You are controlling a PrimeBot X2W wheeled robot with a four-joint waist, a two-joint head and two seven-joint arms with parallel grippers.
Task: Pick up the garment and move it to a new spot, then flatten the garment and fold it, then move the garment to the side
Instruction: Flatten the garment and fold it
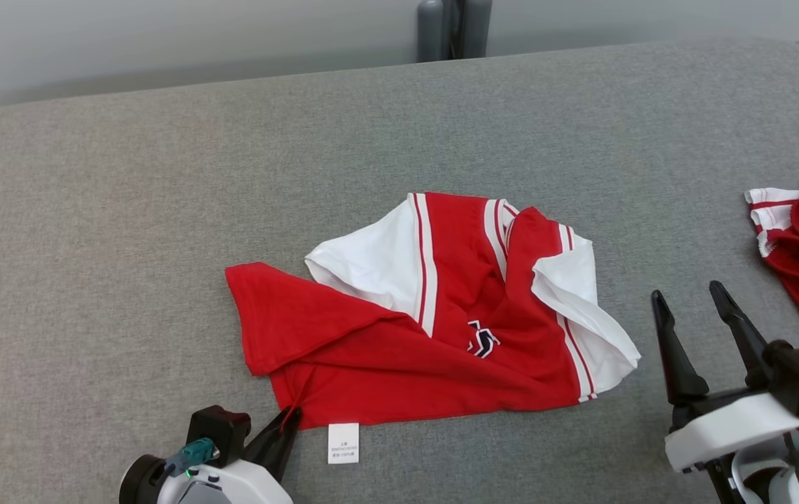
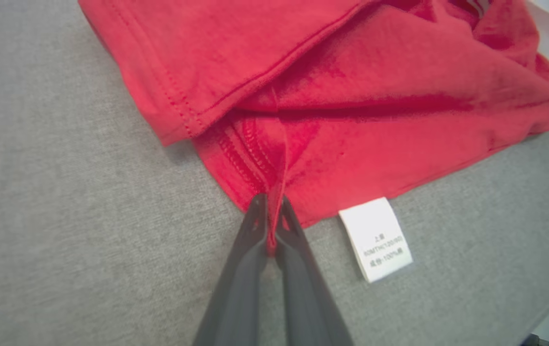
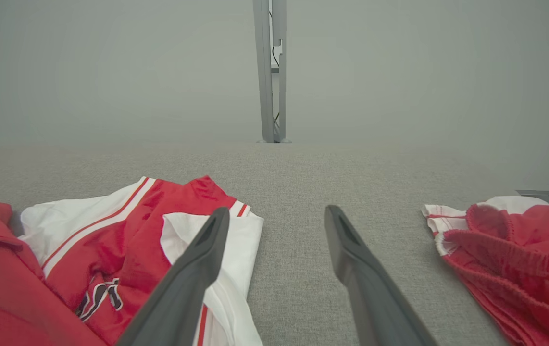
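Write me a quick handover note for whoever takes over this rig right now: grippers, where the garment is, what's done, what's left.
Left gripper: jaws shut on the near hem corner of the red and white garment, beside its white label.
Right gripper: jaws open, empty, right of the garment.
Garment: crumpled on the grey cushion, not yet lifted.
Done: the grasp. Left: move, flatten, fold, set aside.

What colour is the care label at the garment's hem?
The label is white, clearest in left wrist view.
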